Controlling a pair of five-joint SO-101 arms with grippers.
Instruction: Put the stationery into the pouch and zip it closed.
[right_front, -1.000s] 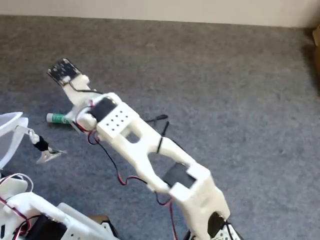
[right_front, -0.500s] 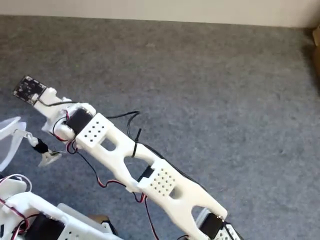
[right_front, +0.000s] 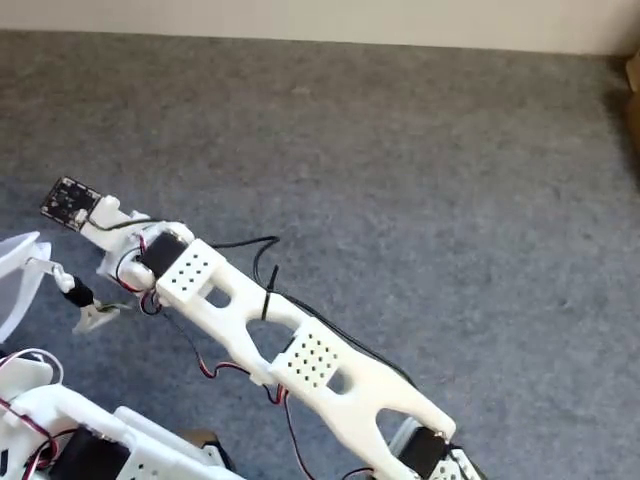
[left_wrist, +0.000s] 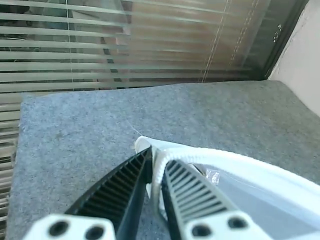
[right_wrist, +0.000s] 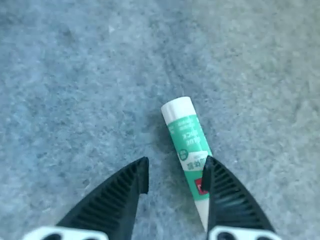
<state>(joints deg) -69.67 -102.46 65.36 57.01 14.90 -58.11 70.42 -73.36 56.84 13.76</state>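
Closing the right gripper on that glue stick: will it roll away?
Likely rolls: the glue stick is a round tube lying flat on the mat. Looks stiff and light. It lies off-centre in the open right gripper, so closing may nudge it.

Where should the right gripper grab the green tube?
Grab the tube at its green middle, coming from straight above. It lies flat on the mat, and its slim round body runs roughly in line with the right gripper's open fingers, so closing them would pinch across its narrow width. It sits off-centre, close to one finger, so a small sideways shift first is probably wise.
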